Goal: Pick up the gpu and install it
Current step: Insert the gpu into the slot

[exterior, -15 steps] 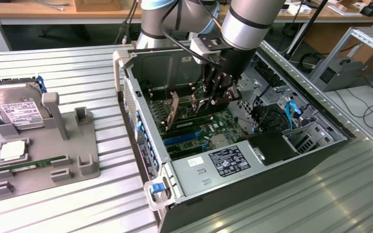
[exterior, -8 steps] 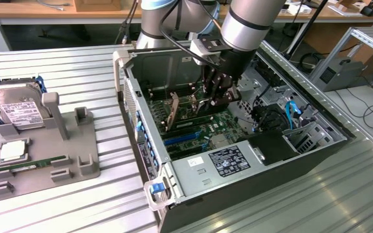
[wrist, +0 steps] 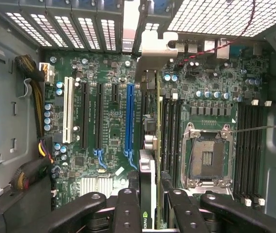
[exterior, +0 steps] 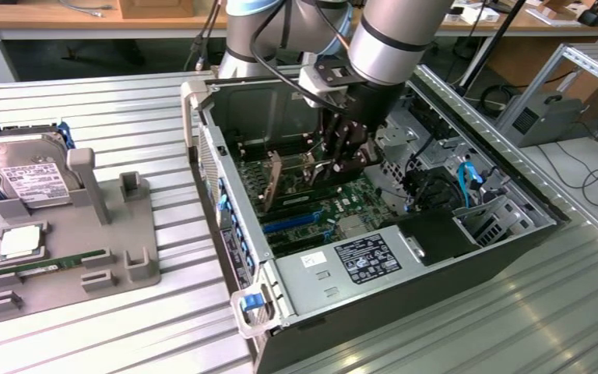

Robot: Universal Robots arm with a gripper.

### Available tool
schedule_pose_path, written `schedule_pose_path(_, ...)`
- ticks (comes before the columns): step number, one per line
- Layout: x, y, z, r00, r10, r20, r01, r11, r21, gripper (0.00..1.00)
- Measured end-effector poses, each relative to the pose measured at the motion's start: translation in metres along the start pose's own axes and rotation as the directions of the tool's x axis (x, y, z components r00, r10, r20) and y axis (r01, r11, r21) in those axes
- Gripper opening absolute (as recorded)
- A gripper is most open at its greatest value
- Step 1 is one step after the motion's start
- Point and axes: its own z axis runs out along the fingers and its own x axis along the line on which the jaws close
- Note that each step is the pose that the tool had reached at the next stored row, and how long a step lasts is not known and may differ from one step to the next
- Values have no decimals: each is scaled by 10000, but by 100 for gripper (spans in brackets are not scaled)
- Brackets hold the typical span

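arm (exterior: 392, 39): silver tubes, grey joints | jaws: black, seemingly screwed links

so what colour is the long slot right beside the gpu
Blue, next to the gpu; clearest in the wrist view.

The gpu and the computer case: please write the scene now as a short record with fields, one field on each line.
gripper: inside the open computer case, shut on the gpu
gpu: held on edge, standing over the motherboard, its silver bracket toward the rear slot openings
position of gpu: beside the blue slot, on its CPU socket side; whether it is seated, cannot tell
tray: on the exterior view's left, outside the case
hard drive: stands in the tray
memory stick: lies in the tray
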Motion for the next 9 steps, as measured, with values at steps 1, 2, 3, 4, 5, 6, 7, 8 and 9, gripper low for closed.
schedule_pose_path(1, 1, 12, 3, 10000, 0, -1, 0, 10000, -1, 27)
schedule_pose_path(2, 2, 21, 7, 10000, 0, -1, 0, 10000, -1, 27)
schedule_pose_path(3, 3, 28, 10, 10000, 1, -1, -1, 10000, -1, 27)
schedule_pose_path(4, 5, 40, 15, 10000, 0, -1, 0, 10000, -1, 27)
schedule_pose_path(5, 8, 51, 20, 10000, 0, -1, 0, 10000, -1, 27)
schedule_pose_path(6, 12, 72, 30, 10000, 1, 0, -1, 10000, -1, 27)
schedule_pose_path(7, 12, 83, 37, 10000, 0, 1, 0, 10000, 0, 27)
schedule_pose_path(8, 13, 98, 44, 10000, 1, -1, -1, 10000, -1, 27)
schedule_pose_path(9, 13, 114, 54, 10000, 0, 1, 0, 10000, 0, 27)
